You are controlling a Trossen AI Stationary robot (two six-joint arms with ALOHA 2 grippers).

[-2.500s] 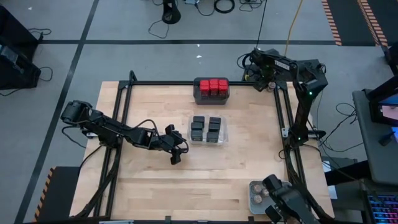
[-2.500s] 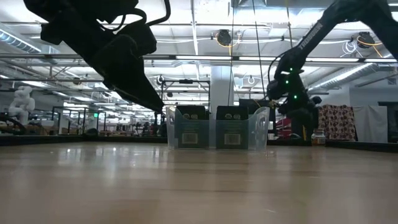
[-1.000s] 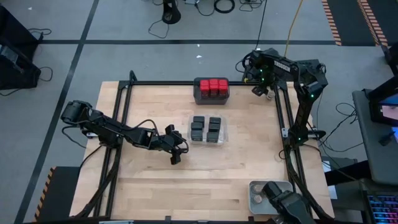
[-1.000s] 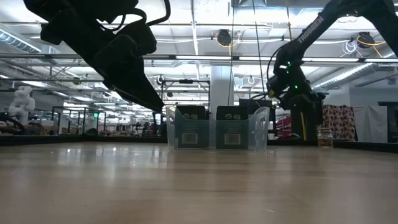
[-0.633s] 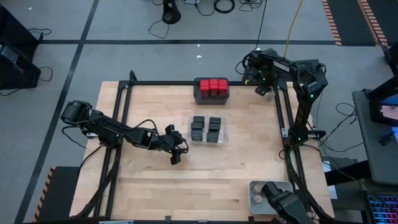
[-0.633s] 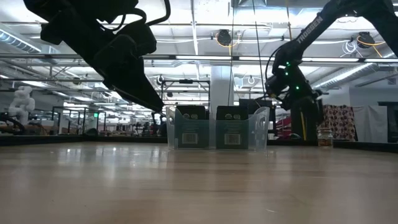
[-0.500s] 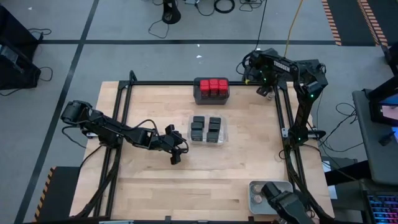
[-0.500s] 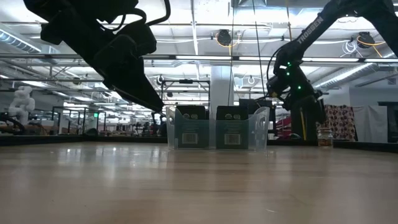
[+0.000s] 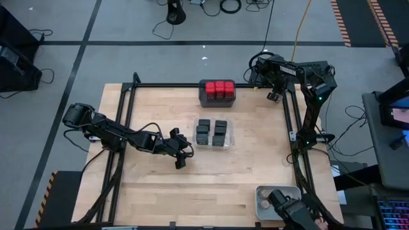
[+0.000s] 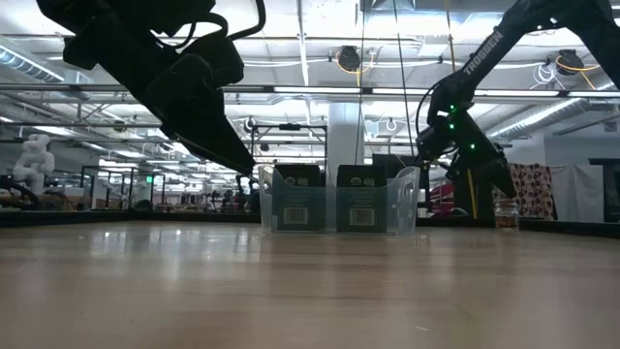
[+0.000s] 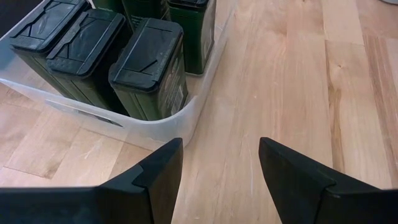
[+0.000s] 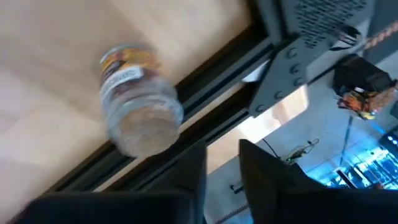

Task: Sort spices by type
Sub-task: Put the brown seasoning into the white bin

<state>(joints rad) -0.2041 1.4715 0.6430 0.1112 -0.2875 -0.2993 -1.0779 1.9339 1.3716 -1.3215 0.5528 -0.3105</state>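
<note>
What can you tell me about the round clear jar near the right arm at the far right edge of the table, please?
The round clear jar has see-through walls, a pale greyish filling or top end and a yellowish printed label band. It stands upright on the wood by the black frame rail, small in the low view. Nothing holds it: the right gripper is beside it, not around it.
</note>
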